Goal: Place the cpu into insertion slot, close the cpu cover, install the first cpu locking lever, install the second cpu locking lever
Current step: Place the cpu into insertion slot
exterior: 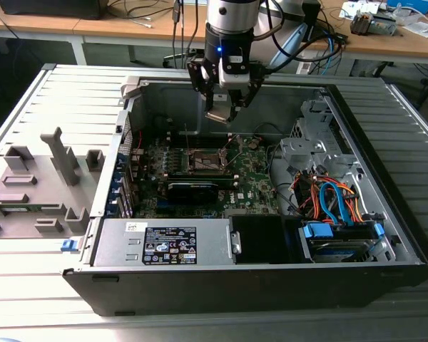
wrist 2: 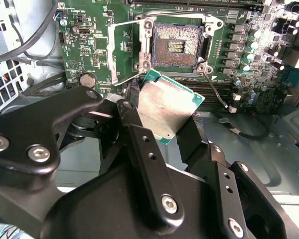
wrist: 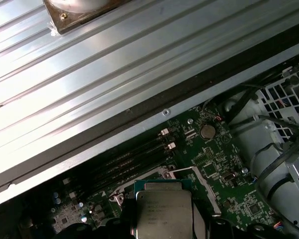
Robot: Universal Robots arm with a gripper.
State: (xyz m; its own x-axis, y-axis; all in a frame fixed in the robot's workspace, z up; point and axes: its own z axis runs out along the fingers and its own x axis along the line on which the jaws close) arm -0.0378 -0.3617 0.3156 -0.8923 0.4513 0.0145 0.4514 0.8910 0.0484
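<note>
Second wrist view: pinching the cpu (wrist 2: pixel 172 107) by its edges in the gripper (wrist 2: pixel 162 124), apart from the bare insertion slot (wrist 2: pixel 175 46), cpu cover (wrist 2: pixel 111 55) swung open beside; best to match corners, lower flat, never force.

The ribbed grey counter (exterior: pixel 28 285) carries an open computer case (exterior: pixel 235 292); at the exterior view's left lies a grey moulded fixture (exterior: pixel 43 185), and perhaps a small blue clip (exterior: pixel 69 245) by the case.
</note>
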